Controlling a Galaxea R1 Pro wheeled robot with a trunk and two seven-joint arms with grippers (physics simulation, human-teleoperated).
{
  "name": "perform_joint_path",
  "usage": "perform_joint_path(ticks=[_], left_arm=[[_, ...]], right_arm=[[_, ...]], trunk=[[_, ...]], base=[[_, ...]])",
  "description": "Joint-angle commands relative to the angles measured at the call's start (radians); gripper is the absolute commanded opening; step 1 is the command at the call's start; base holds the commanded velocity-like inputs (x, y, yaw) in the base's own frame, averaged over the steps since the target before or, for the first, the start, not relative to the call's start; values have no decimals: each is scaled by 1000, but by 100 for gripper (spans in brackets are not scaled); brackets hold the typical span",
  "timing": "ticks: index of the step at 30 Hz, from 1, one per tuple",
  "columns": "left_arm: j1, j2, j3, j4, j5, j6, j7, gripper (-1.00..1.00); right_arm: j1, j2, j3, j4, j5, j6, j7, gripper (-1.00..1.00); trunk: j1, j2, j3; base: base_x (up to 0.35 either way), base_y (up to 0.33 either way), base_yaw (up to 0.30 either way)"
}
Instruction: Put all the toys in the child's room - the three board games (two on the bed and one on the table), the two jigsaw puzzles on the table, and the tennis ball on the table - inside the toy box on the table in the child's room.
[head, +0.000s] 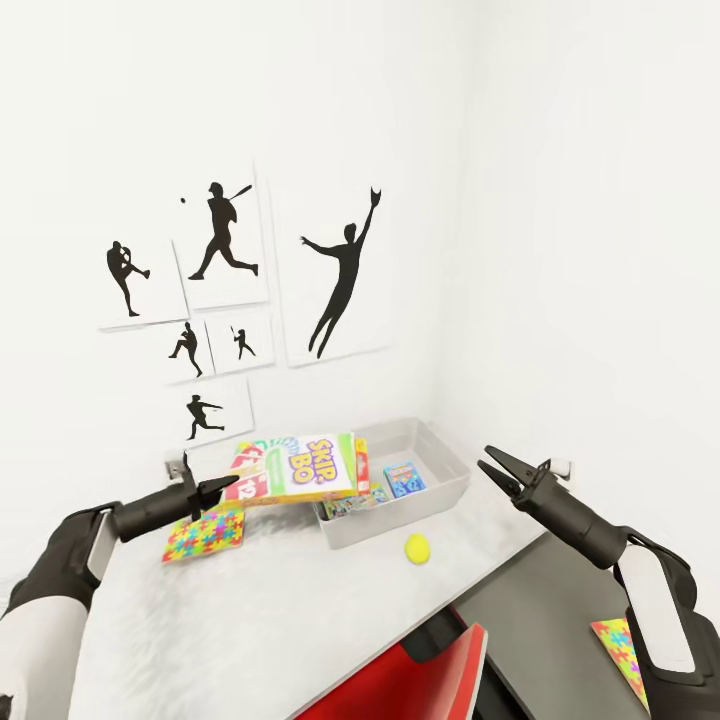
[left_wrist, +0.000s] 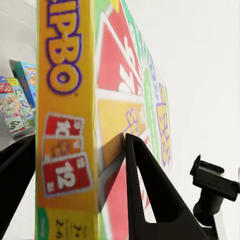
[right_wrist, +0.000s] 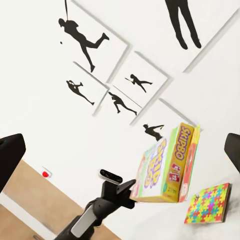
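Still over the rim: the big game could miss the toy box

Head view: the left gripper (head: 222, 489) pinches one end of the Skip-Bo board game (head: 300, 468), which juts beyond its fingers over the near rim of the toy box (head: 440, 497). Let go now, it may tip onto the table (head: 250, 610).

Left wrist view: the fingers (left_wrist: 150, 190) clamp only the box's edge, so it could twist.

Right wrist view: the right fingers stand spread, empty.

Bright, even, shadow-poor rendered light; washed-out white walls (head: 560, 200); close-up blur in the left wrist view.
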Motion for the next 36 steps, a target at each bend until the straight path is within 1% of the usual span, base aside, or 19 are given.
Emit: perform_joint_path(ticks=[1,3,6,8,10,11,13,14,16,19,20,21,23,24,26,28,30,32,36], left_arm=[[-6,-6,1,0,7,10,21,-100],[-34,-35,1,0,11,10,92,-100],[-81,-66,1,1,15,10,164,-100],[-104,-86,1,5,16,10,211,-100],[-130,-114,1,8,19,9,291,-100],[-137,-122,1,8,20,8,313,-100],[-167,-155,3,12,35,6,403,-100],[-174,-164,4,13,40,6,426,-100],[-200,-197,6,16,66,-4,520,-100],[-241,-231,7,43,98,-55,657,-100],[-261,-242,7,73,113,-80,716,-100],[-272,-247,7,92,121,-93,745,-100],[-315,-259,7,184,169,-156,847,-100],[-324,-261,7,207,184,-174,868,-100],[-355,-273,6,288,242,-245,938,-100],[-374,-282,5,326,267,-279,984,-100],[-390,-295,5,348,279,-301,1032,-100],[-403,-325,4,361,288,-325,1096,-100],[-417,-352,3,367,292,-350,1150,-100]], right_arm=[[-1,0,-1,0,1,5,3,100],[-1,-1,-2,0,1,5,4,100],[-1,-6,-3,1,1,6,4,100],[-1,-14,-2,1,1,6,5,100],[-1,-28,-3,1,0,4,6,100],[-1,-32,-3,1,-1,2,7,100],[0,-49,-3,2,-3,-14,11,100],[0,-53,-3,2,-3,-19,12,100],[0,-66,-3,3,-4,-32,14,100],[0,-74,-3,3,-5,-37,15,100],[1,-76,-3,3,-5,-38,16,100],[1,-76,-3,3,-5,-39,15,100],[1,-77,-3,3,-4,-40,16,100],[0,-77,-3,3,-4,-40,16,100],[0,-78,-4,2,-4,-40,17,100],[1,-79,-4,2,-4,-40,20,100],[1,-79,-6,2,-5,-40,23,100],[1,-79,-8,2,-4,-40,25,100],[1,-80,-10,2,-5,-40,26,100]], trunk=[[0,-1,-1],[0,-1,-1],[0,-1,-1],[0,-1,-1],[0,-1,-1],[0,-1,-1],[0,-1,-1],[0,-1,-1],[0,-1,-1],[0,-1,-1],[0,-1,-1],[0,-1,-1],[0,-1,-1],[0,-1,-1],[0,-1,-1],[0,-1,-1],[0,-1,-1],[0,-1,-1],[0,-1,-1]], base=[[0,0,0],[0,0,0],[0,0,0],[0,0,0],[0,0,0],[0,0,0],[0,0,0],[0,0,0],[0,0,0],[0,0,0],[0,0,0],[0,0,0],[0,0,0],[0,0,0],[0,0,0],[0,0,0],[0,0,0],[0,0,0],[0,0,0]])
